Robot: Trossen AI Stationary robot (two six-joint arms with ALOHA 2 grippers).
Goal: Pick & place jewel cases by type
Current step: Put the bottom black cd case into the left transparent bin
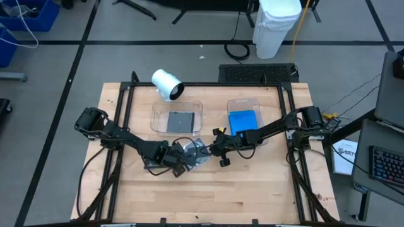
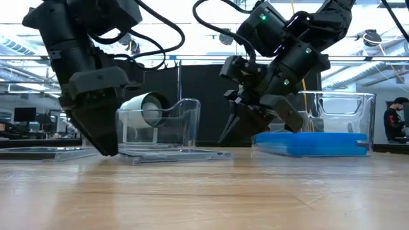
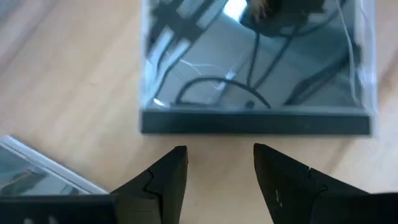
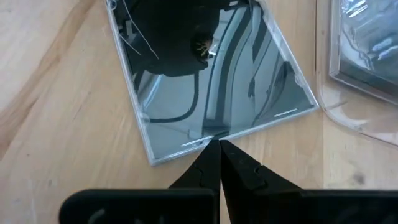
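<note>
Dark grey, clear jewel cases (image 1: 191, 151) lie flat on the wooden table between my two grippers. My left gripper (image 3: 221, 155) stands open, pointing down, just short of the dark spine edge (image 3: 255, 121) of one case (image 3: 255, 62). A second case (image 3: 37, 171) lies beside its finger. My right gripper (image 4: 219, 146) is shut, slanting down, its tips at an edge of a case (image 4: 205, 74). One grey case (image 1: 180, 120) lies in the left clear tray, and a blue case (image 1: 242, 120) in the right tray. My right gripper's shut fingertips (image 4: 211, 152) stand right at the clear edge (image 4: 208, 138) of the flat-lying case, slanting down from the table's right side. I cannot tell whether they touch it. The case lies flat on the table.
Two clear trays (image 1: 158, 107) (image 1: 260, 104) stand at the back of the table. A white cylinder (image 1: 167, 84) lies behind the left tray. The table's near half is bare wood (image 1: 208, 195). A black frame (image 1: 126, 94) runs around the work area.
</note>
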